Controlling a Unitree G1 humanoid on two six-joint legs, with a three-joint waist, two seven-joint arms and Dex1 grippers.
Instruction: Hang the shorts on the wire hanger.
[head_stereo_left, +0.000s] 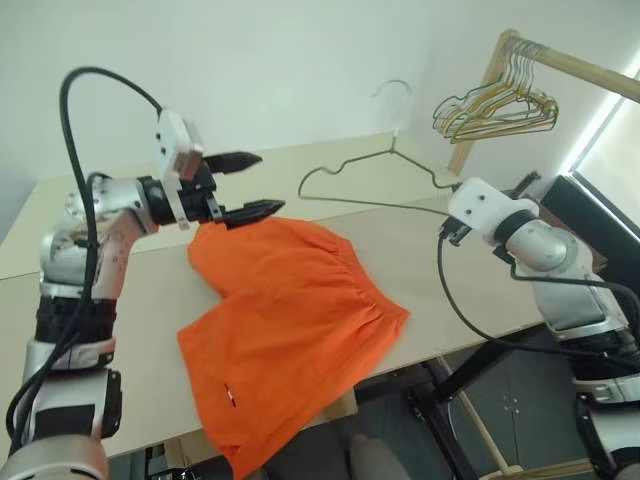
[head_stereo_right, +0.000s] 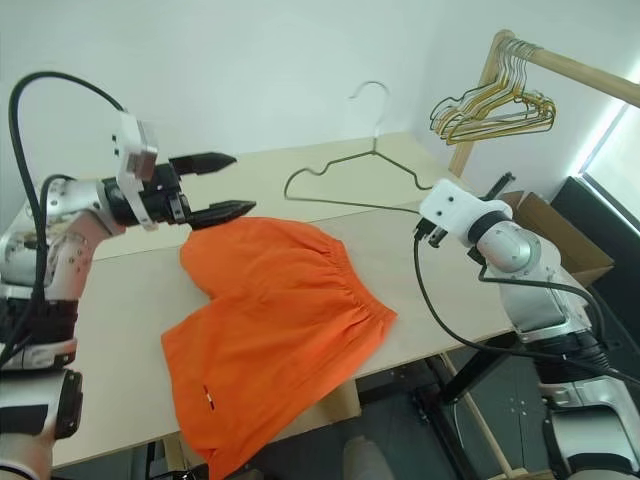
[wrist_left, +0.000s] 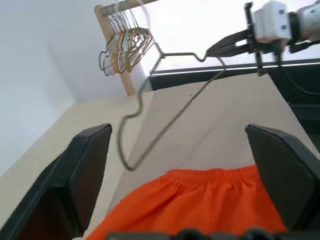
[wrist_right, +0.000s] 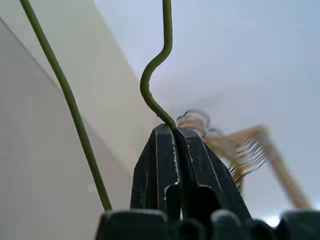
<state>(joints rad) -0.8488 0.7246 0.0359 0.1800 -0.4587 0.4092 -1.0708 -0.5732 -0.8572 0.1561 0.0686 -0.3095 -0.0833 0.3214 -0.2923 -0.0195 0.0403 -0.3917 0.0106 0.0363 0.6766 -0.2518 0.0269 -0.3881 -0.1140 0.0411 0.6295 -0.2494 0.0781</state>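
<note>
Right wrist view has my right gripper (wrist_right: 175, 132) pinching the wire hanger (head_stereo_left: 370, 175), springy and light. Just below it the limp shorts (head_stereo_left: 290, 320) sprawl; my left gripper (head_stereo_left: 245, 185), spread, should take the hanger's free end.

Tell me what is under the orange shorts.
The bright orange fabric shorts lie on the pale wooden table, one leg hanging past its front edge. Whether anything lies beneath the fabric cannot be seen.
</note>
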